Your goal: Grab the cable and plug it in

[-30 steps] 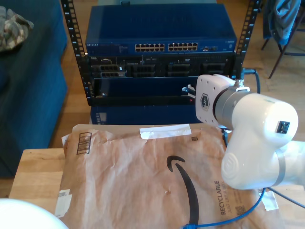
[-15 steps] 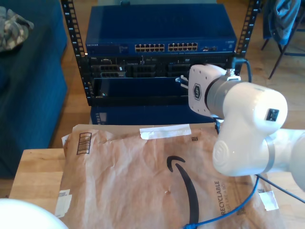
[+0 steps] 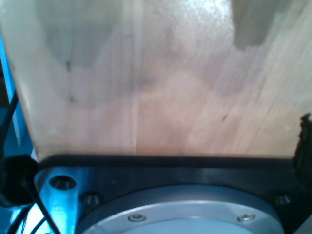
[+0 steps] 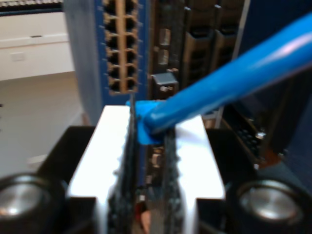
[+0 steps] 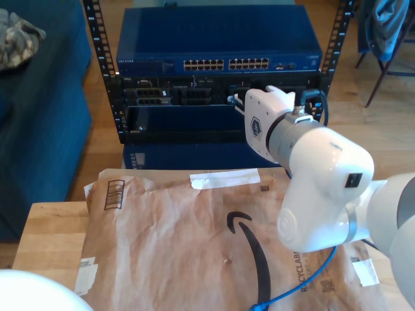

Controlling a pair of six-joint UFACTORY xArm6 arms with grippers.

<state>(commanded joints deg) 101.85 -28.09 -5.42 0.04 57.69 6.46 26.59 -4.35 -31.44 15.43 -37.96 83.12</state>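
The cable [image 4: 234,78] is thin and bright blue, and my second gripper [image 4: 148,126] is shut on its end, the blue boot pinched between the black pads. In the exterior view my second gripper [image 5: 235,100] hovers right in front of the rack's middle shelf, below the blue network switch [image 5: 220,39] and its row of ports [image 5: 225,64]. Those ports [image 4: 119,48] stand a short way ahead of the fingertips. The rest of the cable [image 5: 311,275] trails under the arm and across the mailer. The clear plug sticks out past the pads. The first wrist view looks closely at a wooden tabletop [image 3: 161,83].
A brown paper mailer [image 5: 194,240] covers the wooden table [image 5: 52,233] in front of the rack. Black rack posts [image 5: 104,65] flank the switch. A blue sofa [image 5: 39,129] stands at the exterior view's left. A white rounded body [image 5: 29,291] sits in the exterior view's lower left corner.
My second arm has swung toward the exterior view's left and closer to the rack, carrying the cable end. The slack on the mailer has shifted with it.
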